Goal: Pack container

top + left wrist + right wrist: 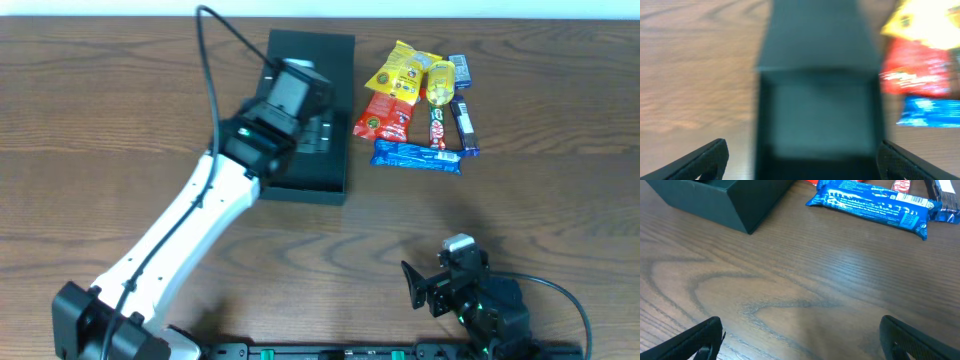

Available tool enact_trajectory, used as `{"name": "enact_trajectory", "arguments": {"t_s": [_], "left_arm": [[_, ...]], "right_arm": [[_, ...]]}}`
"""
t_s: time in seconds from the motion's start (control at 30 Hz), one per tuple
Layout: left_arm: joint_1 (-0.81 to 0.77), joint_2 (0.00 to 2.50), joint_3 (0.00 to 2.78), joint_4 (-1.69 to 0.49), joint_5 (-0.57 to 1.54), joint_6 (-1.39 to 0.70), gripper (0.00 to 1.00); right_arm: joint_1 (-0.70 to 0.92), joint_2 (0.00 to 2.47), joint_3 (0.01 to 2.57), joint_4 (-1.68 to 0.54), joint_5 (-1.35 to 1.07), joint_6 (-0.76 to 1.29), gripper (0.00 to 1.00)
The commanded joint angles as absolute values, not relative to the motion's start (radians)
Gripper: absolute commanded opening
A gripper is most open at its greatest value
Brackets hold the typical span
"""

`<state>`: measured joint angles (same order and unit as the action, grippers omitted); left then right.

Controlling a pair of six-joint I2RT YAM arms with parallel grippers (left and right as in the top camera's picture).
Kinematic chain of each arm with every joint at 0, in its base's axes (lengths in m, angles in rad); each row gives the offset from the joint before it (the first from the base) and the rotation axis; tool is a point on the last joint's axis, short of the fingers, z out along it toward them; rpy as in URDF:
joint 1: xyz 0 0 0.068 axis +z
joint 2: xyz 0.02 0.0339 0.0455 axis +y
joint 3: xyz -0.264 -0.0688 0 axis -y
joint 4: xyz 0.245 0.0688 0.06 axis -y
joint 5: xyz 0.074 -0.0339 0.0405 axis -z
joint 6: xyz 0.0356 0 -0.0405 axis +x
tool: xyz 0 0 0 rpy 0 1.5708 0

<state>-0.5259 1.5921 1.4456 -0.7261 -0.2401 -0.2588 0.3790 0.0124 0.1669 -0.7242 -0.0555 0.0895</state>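
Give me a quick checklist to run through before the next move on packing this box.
1. Container open: ok, lid folded back.
2. Container inside free: ok, nothing seen in it, though the left wrist view is blurred.
3. Left gripper open and empty: ok, above the container.
4. Right gripper open and empty: ok, over bare table.
5. Snack packets unobstructed: ok, lying beside the container, none packed yet.

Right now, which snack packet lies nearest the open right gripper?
The long blue plastic-wrapped bar, lying crosswise at the pile's near edge. The red pouch and yellow pouch lie beyond it.
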Motion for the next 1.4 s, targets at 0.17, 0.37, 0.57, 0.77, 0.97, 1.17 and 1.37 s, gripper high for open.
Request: {"name": "enact_trajectory", "arguments": {"t_s": [0.17, 0.37, 0.57, 0.77, 0.97, 1.17, 1.37], "left_arm": [[-0.373, 1.65, 1.284, -0.672, -0.231, -0.206, 1.0], [-0.355, 1.692, 1.184, -0.55, -0.156, -0.204, 0.94], [-0.345, 1.761, 1.158, -0.522, -0.157, -0.205, 0.88], [-0.345, 1.822, 1.158, -0.523, -0.141, -0.207, 0.41], [-0.345, 1.823, 1.158, -0.514, -0.085, -0.243, 0.16], [-0.345, 1.823, 1.158, -0.515, -0.053, -0.274, 0.06], [-0.345, 1.823, 1.158, -0.52, -0.05, -0.307, 0.06]], "right_arm": [[0.379, 0.006, 0.16, -0.725, -0.052, 0.073, 0.99], [0.379, 0.006, 0.16, -0.725, -0.052, 0.073, 0.99], [0.379, 0.006, 0.16, -0.725, -0.052, 0.073, 0.99], [0.379, 0.006, 0.16, -0.725, -0.052, 0.073, 0.99], [0.379, 0.006, 0.16, -0.725, -0.052, 0.073, 0.99], [0.379, 0.006, 0.16, -0.725, -0.052, 0.073, 0.99], [0.379, 0.006, 0.16, -0.725, -0.052, 0.073, 0.99]]}}
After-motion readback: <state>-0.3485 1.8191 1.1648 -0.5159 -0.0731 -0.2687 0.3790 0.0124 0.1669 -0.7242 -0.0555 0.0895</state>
